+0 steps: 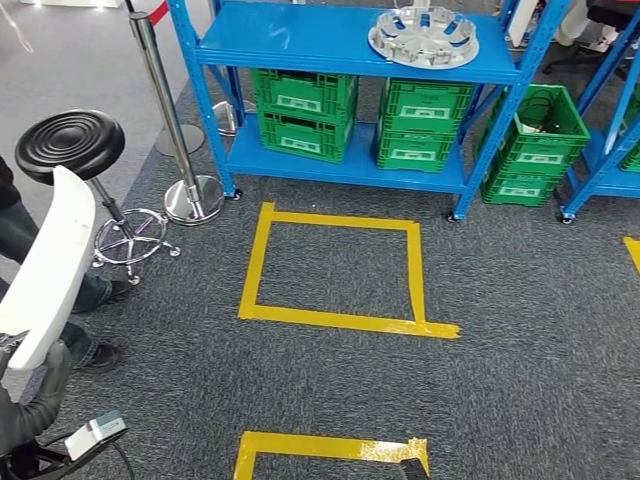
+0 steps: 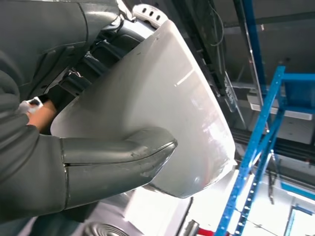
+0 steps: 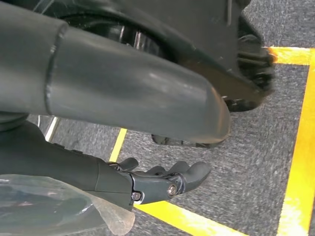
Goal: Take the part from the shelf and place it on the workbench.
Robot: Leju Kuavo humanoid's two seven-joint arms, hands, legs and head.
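Part: I have the white curved part [image 1: 47,262] up at my left side, over the carpet near the stool; it is off the shelf and not yet on any workbench, which I cannot find in these views.
Left hand: my left hand [image 2: 85,167] grips the part, thumb laid across its smooth outer face, the dark fingers hidden behind it.
Right hand: my right hand [image 3: 163,179] hangs low over the carpet beside yellow floor tape [image 3: 302,142], holding nothing, fingers apart and only lightly curved.
Shelf: the blue shelf [image 1: 317,45] stands ahead with a silver wheel cover [image 1: 423,35] on its upper board and green crates [image 1: 305,112] below.
Nearby: a person [image 1: 75,300] stands close on my left next to a black stool [image 1: 70,143]; a stanchion post [image 1: 162,105] stands by the shelf's left corner.
Risk, slip: I judge the glossy face gives the thumb little bite, so a quick turn could let the part slide out.
Risk, strike: the part's long end sticks up and out, so swinging left could clip the person, stool or post.
Risk, footing: walking with one loaded arm, I'd keep the pace slow.
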